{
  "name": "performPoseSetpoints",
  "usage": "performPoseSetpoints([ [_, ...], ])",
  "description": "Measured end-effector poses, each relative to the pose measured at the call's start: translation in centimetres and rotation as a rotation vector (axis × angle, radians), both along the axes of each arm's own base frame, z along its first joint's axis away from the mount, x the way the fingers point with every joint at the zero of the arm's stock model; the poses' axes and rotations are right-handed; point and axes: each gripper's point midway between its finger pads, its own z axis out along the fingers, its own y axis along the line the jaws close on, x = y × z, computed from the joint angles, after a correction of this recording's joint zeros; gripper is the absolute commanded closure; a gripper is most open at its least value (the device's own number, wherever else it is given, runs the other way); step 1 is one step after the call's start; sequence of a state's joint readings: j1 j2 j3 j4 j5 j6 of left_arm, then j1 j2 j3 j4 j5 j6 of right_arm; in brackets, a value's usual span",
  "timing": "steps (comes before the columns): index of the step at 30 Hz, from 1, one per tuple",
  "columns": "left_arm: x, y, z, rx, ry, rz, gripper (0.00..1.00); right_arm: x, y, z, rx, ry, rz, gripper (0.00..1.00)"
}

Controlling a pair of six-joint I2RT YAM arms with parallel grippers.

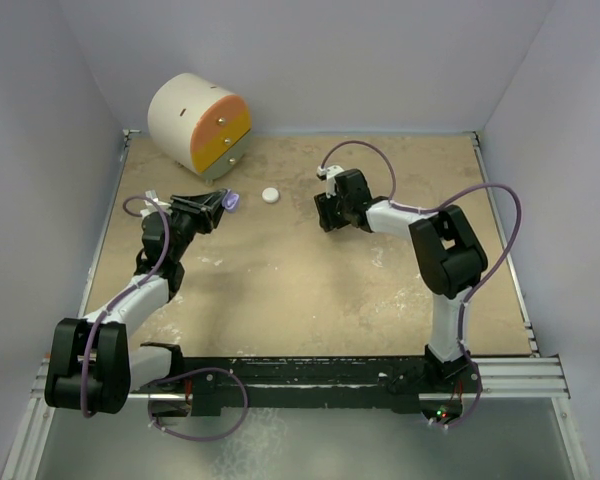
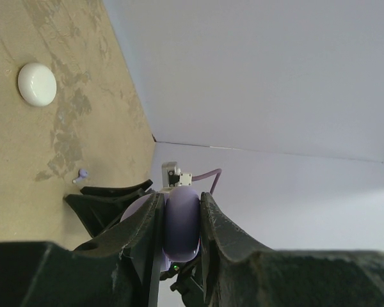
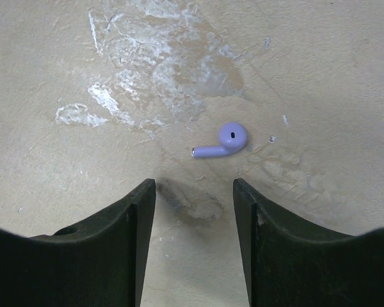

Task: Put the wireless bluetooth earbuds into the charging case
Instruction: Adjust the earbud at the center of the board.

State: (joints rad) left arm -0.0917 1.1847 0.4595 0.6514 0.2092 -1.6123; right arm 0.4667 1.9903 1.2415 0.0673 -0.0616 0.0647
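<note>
While the lilac case is gripped edge-on between the tightly closed fingers of the left gripper, the purple earbud is seen lying on its side on the table. It lies just beyond the tips of the right gripper, whose fingers are parted about halfway with nothing between them. The earbud is set slightly toward one finger rather than centred on the gap, so it is judged that it could be nudged or flicked away if the fingers are lowered without a correction. Because the piece is small, rounded and smooth, it may be squeezed out sideways as the fingers are closed, or be pinched by the stem at an angle unfit for insertion. Whether the case's lid is open cannot be told. A white puck lies nearby and could be knocked.
</note>
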Motion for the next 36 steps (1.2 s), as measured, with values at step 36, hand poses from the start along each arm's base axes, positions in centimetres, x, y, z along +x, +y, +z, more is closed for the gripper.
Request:
performPoseSetpoints([
  [36,0.3,0.0,-0.9,0.002,0.024,0.0,1.0,3.0,0.9,0.0,0.004,-0.028,-0.006,0.53],
])
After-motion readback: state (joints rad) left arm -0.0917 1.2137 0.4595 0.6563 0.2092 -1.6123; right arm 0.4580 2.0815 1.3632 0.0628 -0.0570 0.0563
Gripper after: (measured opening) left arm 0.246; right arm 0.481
